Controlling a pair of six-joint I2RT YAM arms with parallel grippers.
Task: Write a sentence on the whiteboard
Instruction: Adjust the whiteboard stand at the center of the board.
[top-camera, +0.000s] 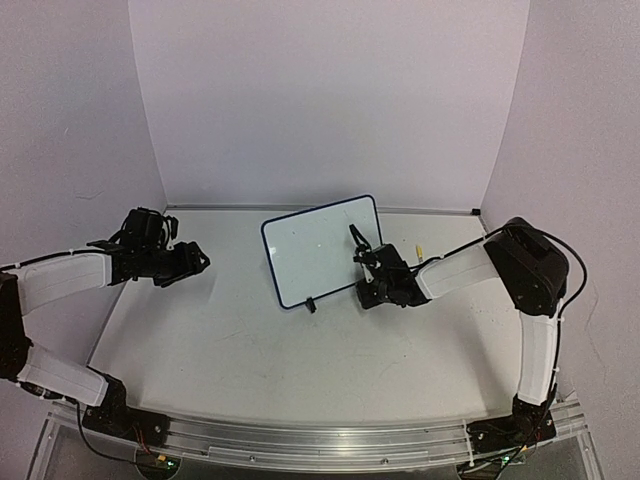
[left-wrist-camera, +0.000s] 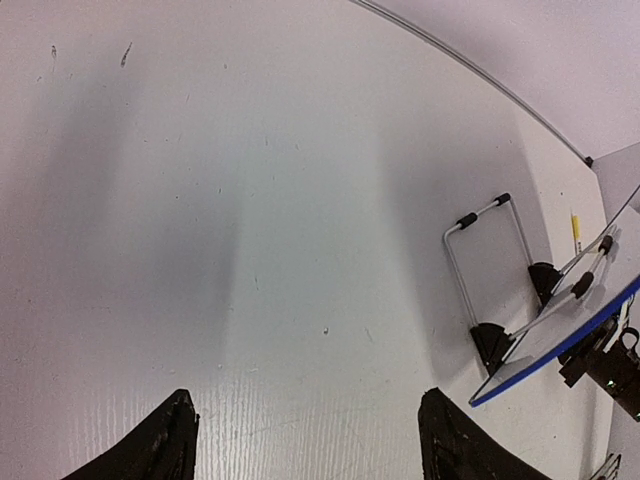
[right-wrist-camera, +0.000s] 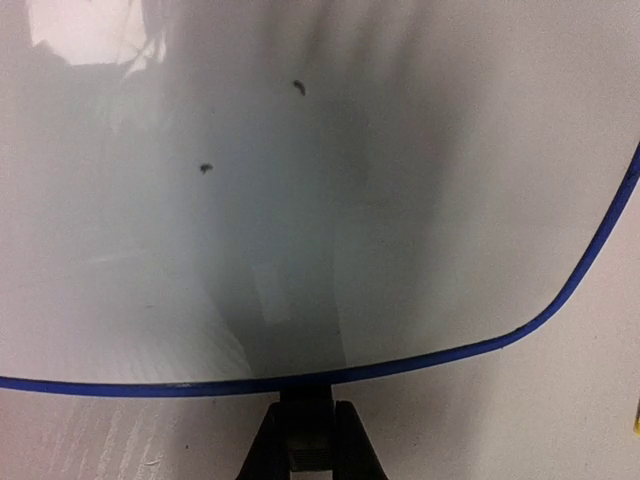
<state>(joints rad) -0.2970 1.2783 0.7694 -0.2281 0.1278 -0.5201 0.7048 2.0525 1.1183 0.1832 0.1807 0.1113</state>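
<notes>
The whiteboard (top-camera: 320, 250) stands tilted at the table's middle back on its wire stand (left-wrist-camera: 480, 215), white with a thin blue rim. In the right wrist view the whiteboard (right-wrist-camera: 300, 200) fills the frame; I see two small dark specks on it and no sentence. My right gripper (top-camera: 362, 258) is at the board's right edge, shut on a black clip foot at the board's rim. My left gripper (top-camera: 195, 262) hovers open and empty over the table on the left, well away from the board. Its fingers (left-wrist-camera: 170, 445) show bare table between them.
A small yellow object (top-camera: 419, 250) lies on the table right of the board, also seen in the left wrist view (left-wrist-camera: 575, 225). White walls close the back and both sides. A black clip foot (top-camera: 311, 305) sticks out at the board's near corner.
</notes>
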